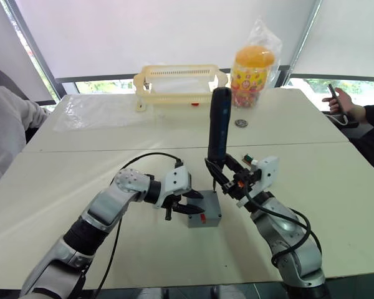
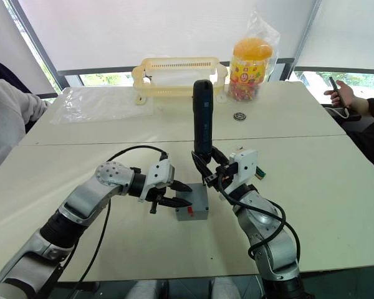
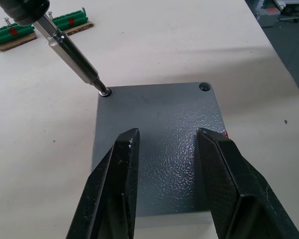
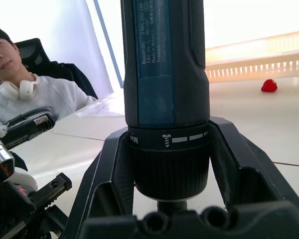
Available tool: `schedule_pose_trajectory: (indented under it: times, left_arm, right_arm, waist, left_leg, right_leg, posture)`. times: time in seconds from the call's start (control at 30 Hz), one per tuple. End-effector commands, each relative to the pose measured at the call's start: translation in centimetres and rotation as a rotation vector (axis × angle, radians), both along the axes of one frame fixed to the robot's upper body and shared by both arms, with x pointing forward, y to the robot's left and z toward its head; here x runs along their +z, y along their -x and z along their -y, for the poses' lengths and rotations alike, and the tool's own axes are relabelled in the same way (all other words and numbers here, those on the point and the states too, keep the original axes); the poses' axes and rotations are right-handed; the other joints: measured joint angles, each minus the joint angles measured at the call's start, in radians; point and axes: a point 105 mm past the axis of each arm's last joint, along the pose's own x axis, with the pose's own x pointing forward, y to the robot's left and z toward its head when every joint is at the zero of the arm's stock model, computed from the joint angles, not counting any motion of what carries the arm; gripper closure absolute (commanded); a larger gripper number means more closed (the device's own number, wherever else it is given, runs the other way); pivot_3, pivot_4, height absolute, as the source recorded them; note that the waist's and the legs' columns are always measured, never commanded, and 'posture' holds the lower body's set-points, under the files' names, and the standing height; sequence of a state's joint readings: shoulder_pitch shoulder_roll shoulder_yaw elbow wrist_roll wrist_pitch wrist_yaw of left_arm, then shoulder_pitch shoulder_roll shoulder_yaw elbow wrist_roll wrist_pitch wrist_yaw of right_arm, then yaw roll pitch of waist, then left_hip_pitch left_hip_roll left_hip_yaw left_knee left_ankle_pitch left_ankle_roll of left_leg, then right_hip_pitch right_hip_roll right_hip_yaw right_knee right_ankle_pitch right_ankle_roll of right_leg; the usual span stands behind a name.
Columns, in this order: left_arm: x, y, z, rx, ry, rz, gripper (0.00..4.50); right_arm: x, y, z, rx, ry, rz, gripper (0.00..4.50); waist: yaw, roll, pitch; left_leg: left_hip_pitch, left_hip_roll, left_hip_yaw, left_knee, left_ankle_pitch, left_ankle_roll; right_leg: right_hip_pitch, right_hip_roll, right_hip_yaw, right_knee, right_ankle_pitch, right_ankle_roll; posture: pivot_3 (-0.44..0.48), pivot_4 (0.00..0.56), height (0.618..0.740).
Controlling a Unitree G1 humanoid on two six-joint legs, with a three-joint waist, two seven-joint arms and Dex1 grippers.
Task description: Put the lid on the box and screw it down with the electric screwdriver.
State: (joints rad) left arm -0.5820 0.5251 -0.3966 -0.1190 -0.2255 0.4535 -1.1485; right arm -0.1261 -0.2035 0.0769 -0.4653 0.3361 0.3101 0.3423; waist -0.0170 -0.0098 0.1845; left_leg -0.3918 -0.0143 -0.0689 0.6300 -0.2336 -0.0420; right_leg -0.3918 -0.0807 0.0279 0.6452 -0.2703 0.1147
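The lid (image 3: 159,144) already sits on the box (image 1: 205,212), mid-table, and screwing is in hand: the right gripper (image 4: 167,172) clamps the electric screwdriver (image 1: 219,128) upright, bit in a corner hole, probably seated. The left gripper (image 3: 167,174) hovers open over the lid, holding nothing; next, steady downward pressure

Office or lab room — pale tables (image 1: 112,180), blinds (image 1: 162,31), seated person (image 1: 3,124)
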Motion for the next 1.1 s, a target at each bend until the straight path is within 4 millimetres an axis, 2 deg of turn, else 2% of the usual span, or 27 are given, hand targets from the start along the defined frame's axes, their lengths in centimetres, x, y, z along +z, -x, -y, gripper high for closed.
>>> schedule_pose_trajectory:
  times: [0.03, 0.33, 0.57, 0.87, 1.1]
  left_arm:
    - [-2.0, 0.0, -0.9, 0.032, -0.074, -0.049, 2.69]
    - [-2.2, 0.2, -1.1, 0.026, -0.085, -0.053, 2.69]
    - [-2.1, 0.3, -1.3, 0.022, -0.093, -0.054, 2.69]
    - [-2.2, 0.3, -2.1, 0.036, -0.113, -0.060, 2.69]
    - [-2.3, 0.0, -1.7, 0.036, -0.120, -0.049, 2.69]
  right_arm:
    - [-0.8, 0.2, 0.2, -0.013, 0.045, 0.002, 2.79]
    - [-1.6, 0.3, 2.0, -0.098, 0.079, 0.026, 2.79]
    - [-2.7, 0.0, 2.0, -0.109, 0.028, -0.009, 2.79]
    - [-3.2, -0.3, 0.9, -0.086, -0.056, -0.034, 2.79]
    - [-4.0, 0.5, 0.2, -0.053, -0.022, -0.045, 2.79]
  waist:
    - [0.000, 0.000, 0.000]
    - [0.004, -0.002, -0.002]
    - [0.004, -0.005, -0.007]
    - [0.003, -0.006, -0.015]
    - [0.002, -0.006, -0.016]
  left_leg:
    - [0.000, 0.000, 0.000, 0.000, 0.000, 0.000]
    - [0.000, 0.000, 0.000, 0.000, 0.000, 0.000]
    - [0.000, 0.000, -0.002, 0.000, 0.000, 0.000]
    - [0.000, 0.003, -0.002, -0.001, 0.000, 0.000]
    - [0.001, 0.004, -0.002, -0.002, 0.000, 0.000]
  right_leg:
    - [0.000, 0.000, 0.000, 0.000, 0.000, 0.000]
    - [0.001, 0.000, 0.000, -0.001, 0.000, 0.000]
    - [0.003, 0.000, -0.001, -0.003, -0.001, -0.001]
    - [0.003, 0.001, -0.002, -0.006, -0.003, -0.005]
    - [0.003, 0.001, -0.002, -0.006, -0.003, -0.005]
  posture:
    - [0.000, 0.150, 0.740]
    - [0.000, 0.150, 0.740]
    - [0.000, 0.150, 0.740]
    - [0.000, 0.150, 0.740]
    - [0.000, 0.150, 0.740]
